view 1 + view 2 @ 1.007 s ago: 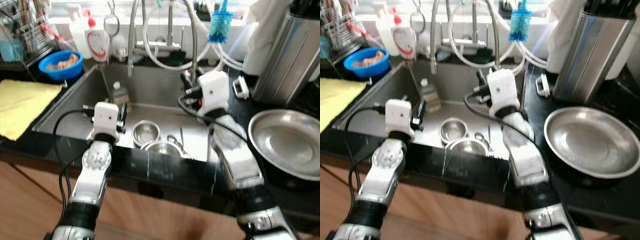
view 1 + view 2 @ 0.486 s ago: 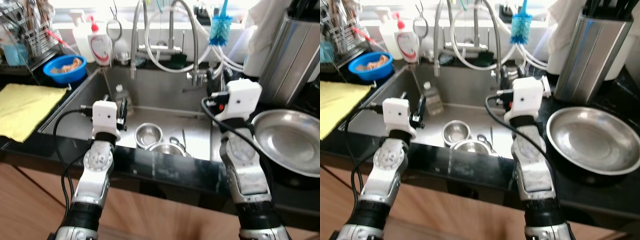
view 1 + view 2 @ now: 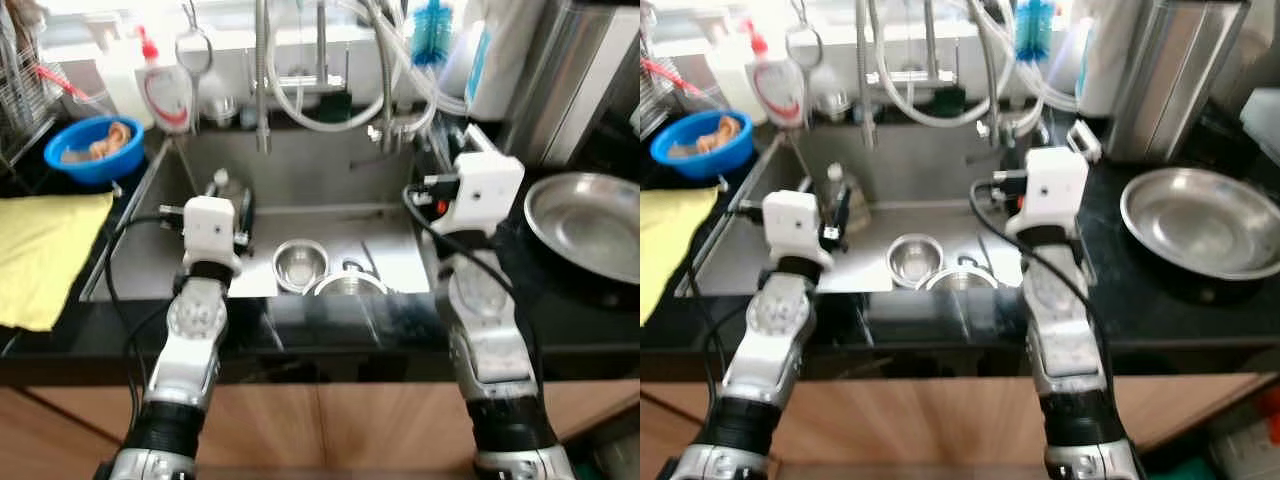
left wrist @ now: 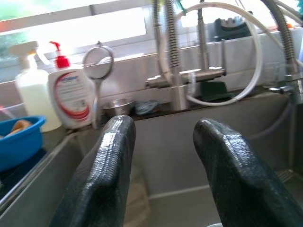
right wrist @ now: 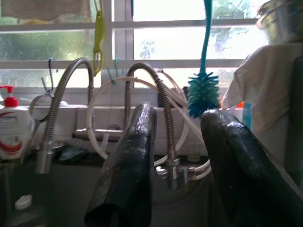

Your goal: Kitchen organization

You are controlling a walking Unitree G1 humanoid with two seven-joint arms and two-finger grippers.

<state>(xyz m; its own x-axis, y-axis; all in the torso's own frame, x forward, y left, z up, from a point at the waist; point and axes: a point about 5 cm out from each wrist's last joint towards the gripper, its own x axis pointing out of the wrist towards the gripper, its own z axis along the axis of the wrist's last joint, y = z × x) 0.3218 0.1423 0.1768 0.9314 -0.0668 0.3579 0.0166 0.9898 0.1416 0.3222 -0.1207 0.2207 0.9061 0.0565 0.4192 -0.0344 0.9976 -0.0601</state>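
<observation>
Left eye view: the sink [image 3: 330,170] is the landmark, a steel basin set into the black table [image 3: 300,325]. Inside it, near its front wall, stand a small steel bowl [image 3: 300,264] and, touching its right side, a second bowl [image 3: 345,285], both upright with mouths facing up; being round, they have no long axis. A small bottle [image 3: 222,185] stands upright toward the sink's left wall. The left hand [image 4: 163,142] hovers over the sink's left half, fingers apart and holding nothing. The right hand [image 5: 182,142] hangs above the sink's right rim, fingers likewise spread and empty, aimed at the faucets [image 5: 142,94] behind the sink. Right of the sink a wide steel pan [image 3: 590,220] lies on the table; left of it, a yellow cloth [image 3: 40,255] and a blue bowl [image 3: 95,150]. The basin floor behind the bowls lies open.
</observation>
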